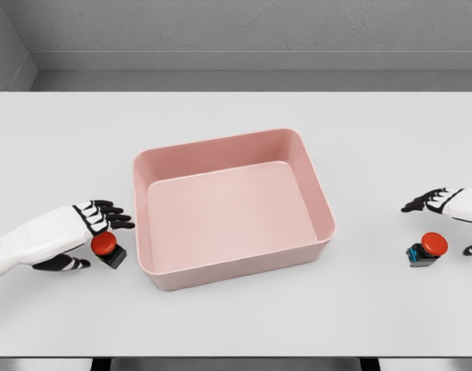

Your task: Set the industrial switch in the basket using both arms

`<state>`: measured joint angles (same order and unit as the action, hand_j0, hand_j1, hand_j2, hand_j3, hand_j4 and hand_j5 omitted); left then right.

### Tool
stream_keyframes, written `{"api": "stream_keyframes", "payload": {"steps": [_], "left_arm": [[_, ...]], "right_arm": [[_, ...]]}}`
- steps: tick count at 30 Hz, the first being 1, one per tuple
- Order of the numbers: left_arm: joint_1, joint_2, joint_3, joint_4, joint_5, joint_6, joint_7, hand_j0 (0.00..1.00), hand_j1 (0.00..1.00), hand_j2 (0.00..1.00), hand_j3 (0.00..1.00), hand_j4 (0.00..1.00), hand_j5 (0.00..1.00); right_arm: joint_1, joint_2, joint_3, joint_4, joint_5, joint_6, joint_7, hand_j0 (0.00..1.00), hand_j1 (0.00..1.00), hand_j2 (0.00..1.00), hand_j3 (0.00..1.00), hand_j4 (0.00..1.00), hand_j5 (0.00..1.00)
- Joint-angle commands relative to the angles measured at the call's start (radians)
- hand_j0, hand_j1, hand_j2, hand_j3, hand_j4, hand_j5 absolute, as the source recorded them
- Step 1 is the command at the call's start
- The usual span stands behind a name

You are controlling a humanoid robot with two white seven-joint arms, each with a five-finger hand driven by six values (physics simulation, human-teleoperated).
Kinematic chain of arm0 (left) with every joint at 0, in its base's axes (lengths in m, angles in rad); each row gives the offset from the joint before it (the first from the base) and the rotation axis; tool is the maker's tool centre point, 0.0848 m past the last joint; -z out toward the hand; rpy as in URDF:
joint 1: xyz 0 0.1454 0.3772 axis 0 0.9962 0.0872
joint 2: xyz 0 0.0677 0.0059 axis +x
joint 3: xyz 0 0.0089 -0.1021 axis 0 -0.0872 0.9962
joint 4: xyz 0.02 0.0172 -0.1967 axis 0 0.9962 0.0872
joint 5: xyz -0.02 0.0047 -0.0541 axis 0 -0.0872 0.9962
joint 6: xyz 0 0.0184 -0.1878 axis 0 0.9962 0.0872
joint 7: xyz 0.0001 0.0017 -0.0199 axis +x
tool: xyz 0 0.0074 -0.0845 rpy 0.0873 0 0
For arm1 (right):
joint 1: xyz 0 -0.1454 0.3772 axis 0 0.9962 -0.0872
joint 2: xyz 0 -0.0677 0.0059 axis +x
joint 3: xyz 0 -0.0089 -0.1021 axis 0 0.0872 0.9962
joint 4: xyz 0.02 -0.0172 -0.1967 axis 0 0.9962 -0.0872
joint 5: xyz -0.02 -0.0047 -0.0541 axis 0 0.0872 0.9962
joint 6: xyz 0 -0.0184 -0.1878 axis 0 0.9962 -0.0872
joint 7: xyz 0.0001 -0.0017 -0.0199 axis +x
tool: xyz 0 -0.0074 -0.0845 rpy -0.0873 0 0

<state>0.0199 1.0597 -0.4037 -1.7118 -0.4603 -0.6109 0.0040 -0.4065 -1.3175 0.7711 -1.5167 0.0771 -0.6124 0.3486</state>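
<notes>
Two red-buttoned switches are sitting upright on the white surface (236,325), flanking the smooth pink rounded basket (147,166). Left hand (93,232) is hovering beside the left switch (107,247), fingers spread. Right hand (444,209) is hovering open beside the right switch (427,250).

Matt pink plastic basket (234,147) on a smooth matt white table (66,139); switches' red buttons (105,243) look glossy

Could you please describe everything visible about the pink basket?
The pink basket is a shallow rectangular tub with rounded corners, smooth and plastic-looking, with nothing inside. It sits upright on the white table, turned slightly askew, roughly midway between the two red-button switches. Neither hand touches it; the left hand is nearest its lower left corner.
</notes>
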Motion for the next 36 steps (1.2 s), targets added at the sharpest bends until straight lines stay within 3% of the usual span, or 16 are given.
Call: {"api": "stream_keyframes", "payload": {"steps": [1, 6, 12, 23, 26, 28, 30, 31, 36], "left_arm": [[0.000, -0.003, 0.000, 0.000, 0.006, 0.000, -0.001, 0.94, 0.94, 0.94, 0.94, 0.94, 0.94], [0.000, -0.020, -0.004, 0.000, -0.004, 0.000, -0.002, 0.94, 0.94, 0.94, 0.94, 0.94, 0.94], [0.000, -0.020, -0.004, 0.003, -0.008, 0.000, -0.002, 0.84, 0.84, 0.84, 0.84, 0.84, 0.84], [0.008, -0.029, -0.007, 0.006, -0.029, 0.000, -0.002, 0.82, 0.82, 0.82, 0.82, 0.82, 0.82], [0.014, -0.027, -0.006, 0.006, -0.028, 0.000, -0.001, 0.65, 0.65, 0.65, 0.65, 0.65, 0.65], [0.015, -0.026, -0.006, 0.006, -0.028, 0.000, -0.001, 0.52, 0.52, 0.52, 0.52, 0.52, 0.52], [0.015, -0.024, -0.006, 0.006, -0.028, 0.000, -0.001, 0.50, 0.50, 0.50, 0.50, 0.50, 0.50], [0.015, -0.026, -0.006, 0.006, -0.028, 0.000, -0.001, 0.44, 0.44, 0.44, 0.44, 0.44, 0.44], [0.015, -0.020, 0.000, 0.003, -0.024, 0.000, -0.001, 0.44, 0.44, 0.44, 0.44, 0.44, 0.44]], "right_arm": [[0.000, -0.005, -0.001, -0.026, -0.007, 0.002, 0.000, 1.00, 1.00, 1.00, 1.00, 1.00, 1.00], [0.012, -0.016, 0.001, -0.048, -0.008, 0.002, -0.002, 1.00, 1.00, 1.00, 1.00, 1.00, 1.00], [0.037, -0.045, 0.001, -0.089, -0.007, 0.002, -0.002, 1.00, 1.00, 1.00, 1.00, 1.00, 1.00], [0.038, -0.037, 0.001, -0.115, -0.005, 0.002, 0.003, 1.00, 1.00, 1.00, 1.00, 1.00, 1.00], [0.040, -0.036, 0.002, -0.115, -0.003, 0.002, 0.006, 0.98, 0.98, 0.98, 0.98, 0.98, 0.98], [0.046, -0.035, 0.002, -0.115, -0.003, 0.002, 0.009, 0.92, 0.92, 0.92, 0.92, 0.92, 0.92], [0.048, -0.034, 0.002, -0.115, -0.003, 0.002, 0.010, 0.88, 0.88, 0.88, 0.88, 0.88, 0.88], [0.048, -0.034, 0.002, -0.115, -0.003, 0.002, 0.010, 0.86, 0.86, 0.86, 0.86, 0.86, 0.86], [0.048, -0.034, 0.004, -0.114, -0.003, 0.002, 0.010, 0.81, 0.81, 0.81, 0.81, 0.81, 0.81]]}}
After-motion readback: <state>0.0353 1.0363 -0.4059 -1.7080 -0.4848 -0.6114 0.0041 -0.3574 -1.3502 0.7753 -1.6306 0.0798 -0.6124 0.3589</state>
